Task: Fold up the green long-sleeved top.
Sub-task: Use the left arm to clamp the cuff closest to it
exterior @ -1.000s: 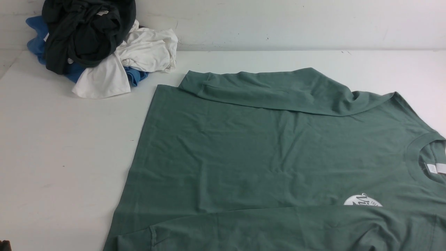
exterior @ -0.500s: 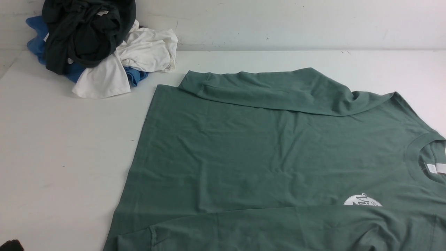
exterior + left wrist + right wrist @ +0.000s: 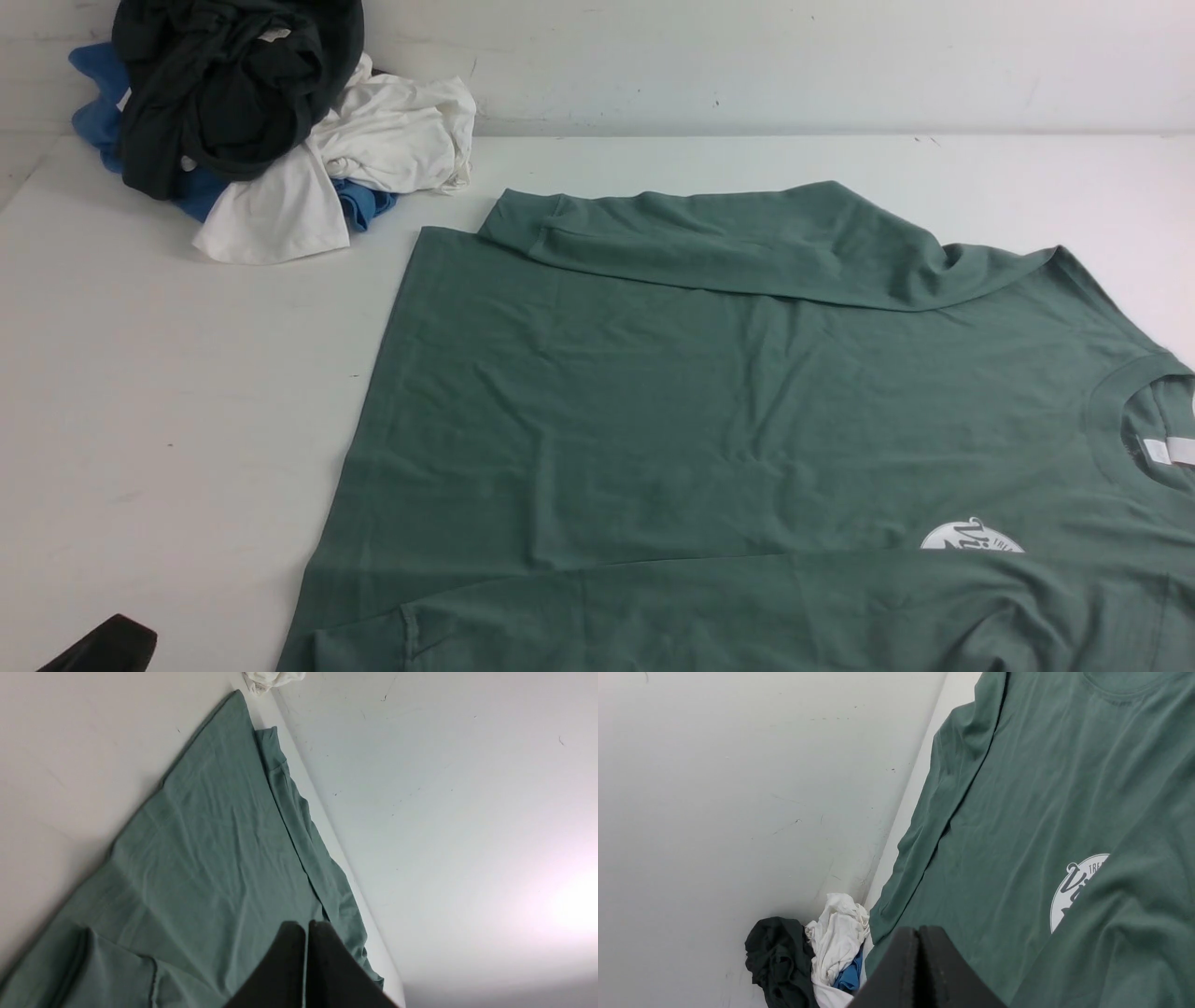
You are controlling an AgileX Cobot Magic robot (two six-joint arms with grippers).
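The green long-sleeved top [image 3: 653,401] is lying flat on the white table [image 3: 168,392]. Its long axis is running across in front of me, with the neck pointing to my right and the hem to my left. Both sleeves are lying folded along the body. The round white logo [image 3: 1073,886] is showing "Vi" and "TRE", and the near sleeve is covering the rest. The neck label [image 3: 1158,451] is too small to read. I am holding my left gripper [image 3: 307,926] and right gripper [image 3: 919,931] pinched together, gripping nothing.
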